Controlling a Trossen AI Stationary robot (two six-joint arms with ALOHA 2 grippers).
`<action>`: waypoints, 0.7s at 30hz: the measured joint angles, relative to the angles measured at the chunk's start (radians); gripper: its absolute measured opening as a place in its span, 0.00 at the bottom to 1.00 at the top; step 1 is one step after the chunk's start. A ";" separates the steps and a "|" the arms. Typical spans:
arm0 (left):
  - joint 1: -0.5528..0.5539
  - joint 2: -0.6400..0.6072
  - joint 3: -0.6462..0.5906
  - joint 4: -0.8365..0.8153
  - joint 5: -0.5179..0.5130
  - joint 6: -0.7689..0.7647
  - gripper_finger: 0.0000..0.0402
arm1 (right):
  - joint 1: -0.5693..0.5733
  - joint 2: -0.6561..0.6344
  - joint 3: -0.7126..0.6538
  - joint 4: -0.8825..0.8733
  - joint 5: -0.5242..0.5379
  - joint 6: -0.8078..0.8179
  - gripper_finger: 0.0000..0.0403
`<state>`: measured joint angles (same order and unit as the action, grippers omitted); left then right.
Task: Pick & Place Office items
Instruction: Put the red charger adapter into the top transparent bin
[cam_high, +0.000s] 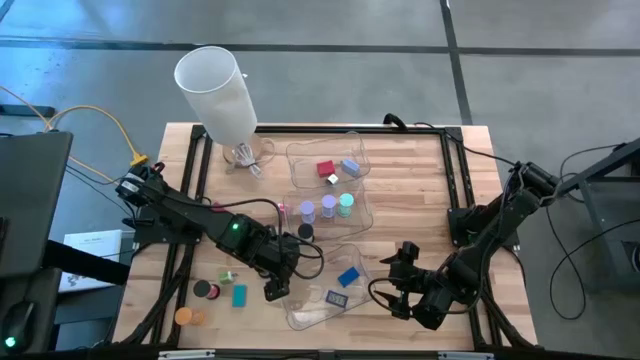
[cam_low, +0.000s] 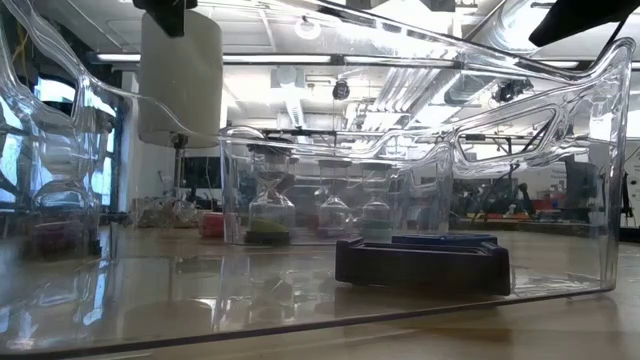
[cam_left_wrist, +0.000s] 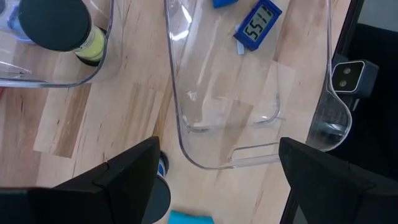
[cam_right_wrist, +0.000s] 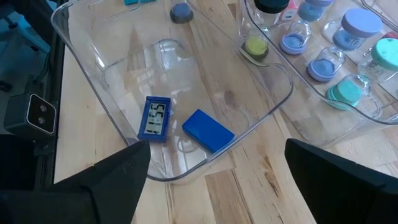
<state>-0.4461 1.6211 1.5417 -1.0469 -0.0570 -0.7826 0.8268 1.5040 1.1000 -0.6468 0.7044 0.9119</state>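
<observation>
Office items are split between sorted and unsorted: three clear trays run from the bench's centre toward six o'clock, and loose pieces wait at about eight o'clock. The far tray (cam_high: 345, 152) holds a red block (cam_high: 325, 169) and a pale blue one, the middle tray (cam_high: 362, 205) the lilac and teal short cylinders (cam_high: 328, 204), and the near tray (cam_high: 310, 315) a blue block (cam_high: 348, 277) and a small blue clock (cam_right_wrist: 154, 117), so like seems to be grouped with like. Unplaced on the bench (cam_high: 420, 200) lie a black cylinder (cam_high: 203, 289), a flat teal rectangle (cam_high: 239, 295) and an orange cylinder (cam_high: 184, 316), all near one another. The left pincer (cam_high: 275, 290) hangs just beside the near tray's nine o'clock rim, jaws spread wide and empty, its arm stretched in low from nine o'clock with the wrist bent downward; it looks placed between tray and loose pieces, probably to fetch one. The right pincer (cam_high: 398, 285) hovers at the tray's three o'clock side, also released and holding nothing, its arm folded in from four o'clock, apparently waiting. A white cylinder lamp shade (cam_high: 215, 90) stands tilted at eleven o'clock.
</observation>
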 joint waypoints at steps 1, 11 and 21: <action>0.000 0.000 0.000 0.005 0.001 0.000 0.80 | 0.000 0.000 0.000 0.000 0.000 0.000 0.90; 0.000 0.000 0.000 0.009 0.002 -0.003 0.80 | 0.000 0.000 0.000 0.000 0.000 0.000 0.90; 0.000 0.000 0.000 0.009 0.003 -0.003 0.80 | 0.000 0.000 0.000 0.000 -0.002 0.000 0.90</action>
<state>-0.4461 1.6211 1.5417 -1.0378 -0.0544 -0.7855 0.8268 1.5040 1.1000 -0.6468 0.7025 0.9119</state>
